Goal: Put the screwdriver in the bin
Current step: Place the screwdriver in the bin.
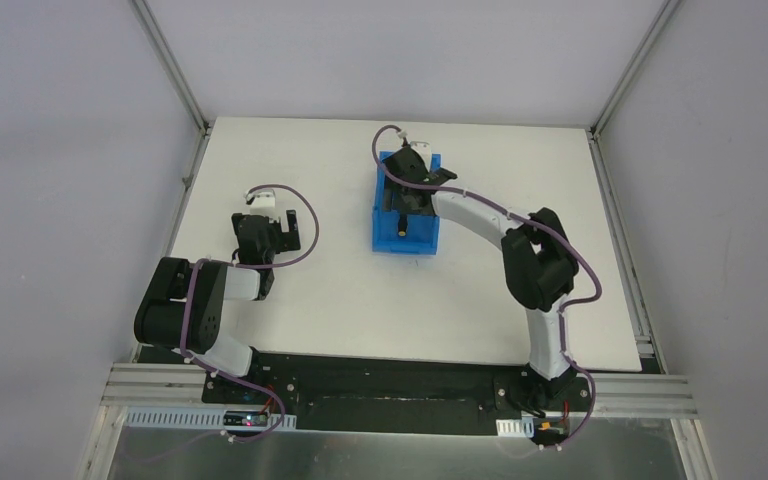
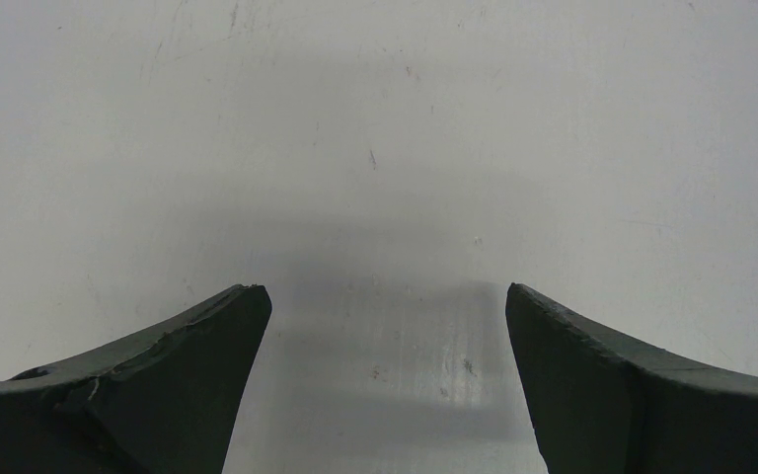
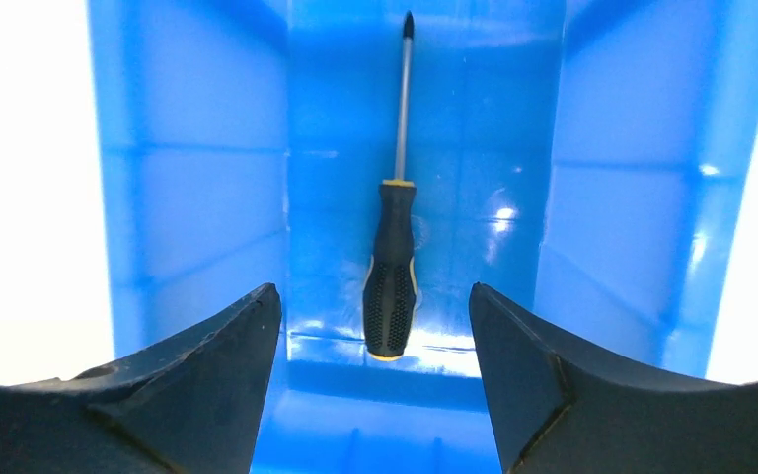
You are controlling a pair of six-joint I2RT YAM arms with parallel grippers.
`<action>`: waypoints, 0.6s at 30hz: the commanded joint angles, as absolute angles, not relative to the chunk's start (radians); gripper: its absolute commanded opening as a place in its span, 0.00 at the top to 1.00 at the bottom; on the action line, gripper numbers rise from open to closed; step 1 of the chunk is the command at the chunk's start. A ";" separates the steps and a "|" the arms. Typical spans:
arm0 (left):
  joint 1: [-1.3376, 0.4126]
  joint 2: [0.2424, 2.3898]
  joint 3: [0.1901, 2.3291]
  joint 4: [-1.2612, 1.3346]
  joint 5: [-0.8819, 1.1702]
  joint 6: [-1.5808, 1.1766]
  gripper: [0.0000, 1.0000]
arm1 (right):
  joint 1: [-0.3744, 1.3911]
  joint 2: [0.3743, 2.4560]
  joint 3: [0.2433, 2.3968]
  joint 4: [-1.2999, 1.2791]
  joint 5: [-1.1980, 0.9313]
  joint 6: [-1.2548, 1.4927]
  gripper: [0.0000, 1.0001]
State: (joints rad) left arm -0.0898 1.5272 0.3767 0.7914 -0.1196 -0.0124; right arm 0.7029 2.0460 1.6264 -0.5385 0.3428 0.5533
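While the right hand [image 3: 373,289] hangs over the bin [image 3: 197,197] with its two fingers [image 3: 207,385] spread wide, the screwdriver [image 3: 395,257] lies flat on the bin's blue floor, directly below the gap between them. In the right wrist view its black handle sits midway between the fingertips and touches neither. The orange-yellow butt end is nearest the hand, and the thin shaft runs straight away from it, tip pointing ahead. A yellow collar marks where handle meets shaft. The bin's side walls rise just outside each finger, one to the hand's left and one to its right, and a low end wall crosses beneath the fingertips, just behind the butt end. The left hand [image 2: 386,287] is well apart from the bin, its fingers likewise spread, held over the white counter [image 2: 375,118], whose surface shows faint scuffs ahead of the fingertips.
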 commanded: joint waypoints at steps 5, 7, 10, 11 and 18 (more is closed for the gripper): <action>-0.080 1.506 0.376 0.817 -0.101 -0.018 0.01 | 0.710 1.908 1.688 -0.506 0.357 0.493 0.26; -0.080 1.506 0.376 0.817 -0.100 -0.018 0.01 | 0.709 1.898 1.690 -0.502 0.356 0.488 0.26; -0.080 1.506 0.376 0.817 -0.101 -0.018 0.01 | 0.710 1.879 1.695 -0.502 0.362 0.478 0.25; -0.080 1.506 0.376 0.817 -0.100 -0.018 0.01 | 0.710 1.870 1.695 -0.500 0.365 0.473 0.25; -0.081 1.506 0.377 0.817 -0.100 -0.018 0.01 | 0.707 1.790 1.676 -0.502 0.401 0.412 0.02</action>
State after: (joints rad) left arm -0.0898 1.5272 0.3767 0.7914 -0.1196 -0.0124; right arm 0.7040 1.9038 1.6516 -0.5266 0.3603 0.4667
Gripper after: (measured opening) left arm 0.992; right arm 0.970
